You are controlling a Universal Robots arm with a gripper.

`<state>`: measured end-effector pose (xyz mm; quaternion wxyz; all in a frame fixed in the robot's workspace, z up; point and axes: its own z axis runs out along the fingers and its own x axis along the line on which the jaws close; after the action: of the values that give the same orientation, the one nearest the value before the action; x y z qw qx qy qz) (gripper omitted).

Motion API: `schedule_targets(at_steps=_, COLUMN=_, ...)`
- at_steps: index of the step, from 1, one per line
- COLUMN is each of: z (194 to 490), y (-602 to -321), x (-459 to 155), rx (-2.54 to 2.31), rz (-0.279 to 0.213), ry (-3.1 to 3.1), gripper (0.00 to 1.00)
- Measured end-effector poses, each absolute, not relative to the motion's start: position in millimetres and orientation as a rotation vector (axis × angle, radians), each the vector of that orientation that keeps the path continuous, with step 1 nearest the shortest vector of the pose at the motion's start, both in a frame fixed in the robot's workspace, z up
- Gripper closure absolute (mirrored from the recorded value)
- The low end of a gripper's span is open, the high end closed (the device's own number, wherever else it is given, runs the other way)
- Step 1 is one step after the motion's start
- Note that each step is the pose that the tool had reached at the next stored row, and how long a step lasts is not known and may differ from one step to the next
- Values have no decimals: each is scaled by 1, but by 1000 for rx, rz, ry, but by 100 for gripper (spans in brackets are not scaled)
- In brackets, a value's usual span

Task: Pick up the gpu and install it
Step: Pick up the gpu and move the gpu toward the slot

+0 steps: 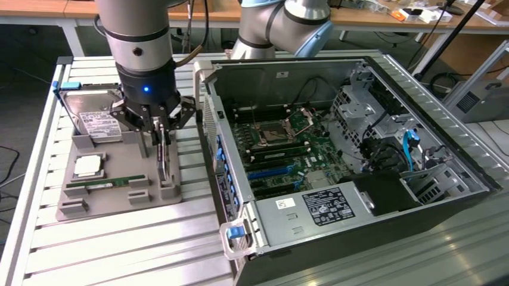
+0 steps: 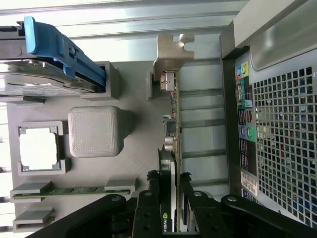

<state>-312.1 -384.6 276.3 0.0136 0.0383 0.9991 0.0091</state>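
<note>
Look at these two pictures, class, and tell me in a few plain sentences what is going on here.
A robot arm's pincer is closed on the gpu, which stands on edge in a grey parts holder on the slatted table. The card has not yet been lifted out. A hard drive and a memory stick sit in the same holder. On the exterior view's right, the computer case lies open with its motherboard exposed.

Ext. view: PC case (image 1: 382, 244) at tray's (image 1: 111, 204) 3 o'clock. On tray: hard drive (image 1: 95, 122) at 12, gpu (image 1: 164, 167) at 3, mem stick (image 1: 107, 182) at 6.
</note>
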Motion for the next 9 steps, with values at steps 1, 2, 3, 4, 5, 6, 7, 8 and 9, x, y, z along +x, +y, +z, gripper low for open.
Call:
schedule_targets(at_steps=1, z=276, y=-385, x=-312, rx=119, rz=28, ry=3112, gripper=73)
schedule_targets(at_steps=2, z=277, y=-385, x=-312, rx=119, rz=28, ry=3112, gripper=73)
schedule_targets(at_steps=3, z=277, y=-385, x=-312, rx=119, rz=28, ry=3112, gripper=73)
schedule_targets(at_steps=4, z=277, y=-385, x=-312, rx=119, rz=28, ry=3112, gripper=73)
schedule_targets(at_steps=5, z=278, y=-385, x=-312, rx=119, rz=28, ry=3112, gripper=73)
schedule_targets(at_steps=6, z=279, y=-385, x=-312, rx=119, rz=28, ry=3112, gripper=73)
schedule_targets(at_steps=7, z=279, y=-385, x=-312, rx=119, rz=28, ry=3112, gripper=73)
schedule_targets(at_steps=8, z=280, y=-385, x=-312, rx=119, rz=28, ry=3112, gripper=73)
schedule_targets(at_steps=9, z=280, y=-385, x=-312, rx=119, rz=28, ry=3112, gripper=73)
